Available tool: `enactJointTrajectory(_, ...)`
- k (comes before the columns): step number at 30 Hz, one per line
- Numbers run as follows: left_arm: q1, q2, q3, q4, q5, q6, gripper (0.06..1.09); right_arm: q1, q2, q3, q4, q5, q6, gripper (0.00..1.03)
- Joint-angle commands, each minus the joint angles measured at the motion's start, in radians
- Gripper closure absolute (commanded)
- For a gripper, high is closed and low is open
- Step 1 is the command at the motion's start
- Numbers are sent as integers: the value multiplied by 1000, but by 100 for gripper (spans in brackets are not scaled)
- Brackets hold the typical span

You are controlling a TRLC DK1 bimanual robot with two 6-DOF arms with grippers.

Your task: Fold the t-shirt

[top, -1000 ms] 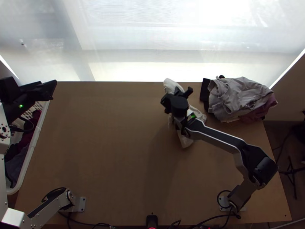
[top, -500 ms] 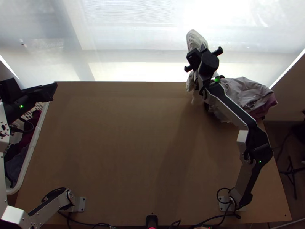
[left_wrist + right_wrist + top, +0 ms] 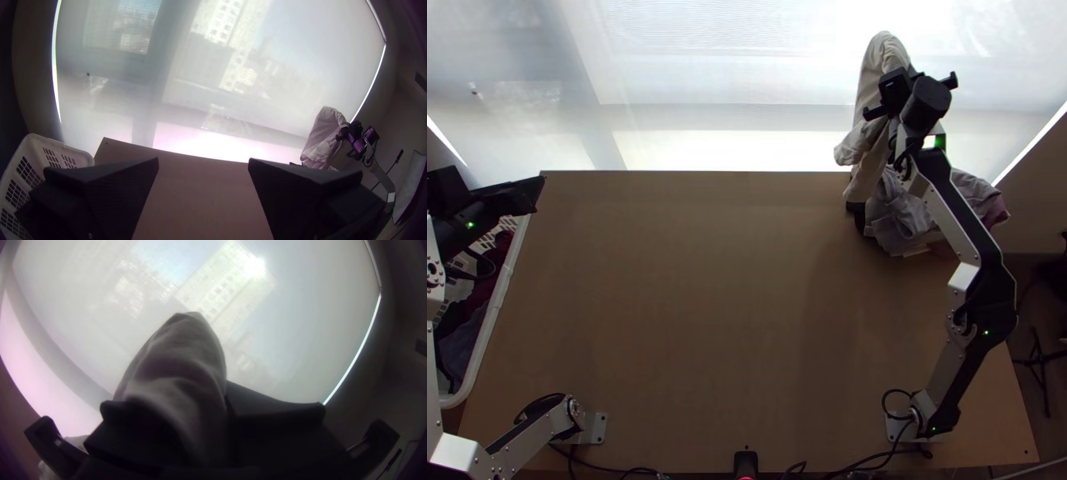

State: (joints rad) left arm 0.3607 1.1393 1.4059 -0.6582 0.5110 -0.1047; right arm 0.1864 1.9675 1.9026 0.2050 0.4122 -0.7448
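Observation:
In the top view, my right gripper (image 3: 909, 90) is over the table's far right edge, shut on the cream t-shirt (image 3: 880, 62). The shirt hangs bunched, its lower part reaching the pile's left side; which part is held I cannot tell. The right wrist view has the right gripper (image 3: 215, 418) with a fold of the t-shirt (image 3: 184, 358) standing up between its fingers. At the far left, my left gripper (image 3: 528, 194) is held beside the basket. In the left wrist view, the left gripper (image 3: 203, 166) stands open with nothing between its fingers, and the raised t-shirt (image 3: 322, 133) is farther off.
A heap of grey and mauve clothes (image 3: 907, 220) lies at the table's far right corner, partly under the right arm. The white basket (image 3: 505, 276) with dark clothes stands along the left edge. Bare wood of the table (image 3: 691, 296) stretches between them, and a bright window blind lies beyond.
My right gripper has carried the t-shirt from the table's far middle up and to the right, toward the clothes heap. The left arm has barely shifted.

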Motion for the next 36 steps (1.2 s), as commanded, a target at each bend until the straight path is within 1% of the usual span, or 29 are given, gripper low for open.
enactJointTrajectory(1, 0, 4, 18, -3, -3, -1, 11, -165, -47, -27, -64, -59, 87, 100)
enactJointTrajectory(5, 0, 5, 16, -3, -3, 0, 11, -295, -93, -192, -55, -93, 171, 100)
enactJointTrajectory(7, 0, 5, 16, -3, -5, -1, 11, -363, -124, -301, -7, -105, 186, 100)
enactJointTrajectory(9, 0, 4, 18, -6, -5, -1, 11, -420, -157, -393, 2, -141, 200, 100)
enactJointTrajectory(12, -5, 2, 15, -8, -5, -1, 11, -501, -202, -554, -30, -197, 252, 100)
enactJointTrajectory(13, -6, 4, 15, -8, -3, -1, 11, -528, -214, -616, -21, -210, 259, 100)
enactJointTrajectory(16, -12, 7, 15, -4, -6, -1, 11, -608, -214, -748, 83, -245, 245, 100)
enactJointTrajectory(19, -23, 8, 11, -6, -8, 0, 11, -671, -174, -775, 100, -277, 248, 97)
enactJointTrajectory(20, -28, 8, 11, -6, -8, 0, 11, -688, -151, -775, 103, -280, 248, 94)
enactJointTrajectory(21, -32, 8, 11, -6, -9, 0, 11, -697, -121, -771, 106, -283, 243, 89)
enactJointTrajectory(22, -35, 8, 11, -4, -9, 0, 11, -706, -93, -769, 106, -285, 228, 77)
enactJointTrajectory(24, -39, 10, 11, -4, -11, 0, 11, -720, -68, -774, 106, -286, 205, 43)
enactJointTrajectory(25, -40, 10, 10, -6, -11, 0, 10, -726, -70, -781, 105, -288, 202, 32)
enactJointTrajectory(27, -42, 10, 13, -6, -14, 2, 10, -739, -88, -792, 80, -305, 199, 3)
enactJointTrajectory(32, -42, 11, 13, -6, -17, 11, 10, -729, -231, -804, -7, -357, 213, 4)
enactJointTrajectory(36, -45, 5, 18, -8, -19, 13, 10, -729, -375, -758, -104, -380, 220, 4)
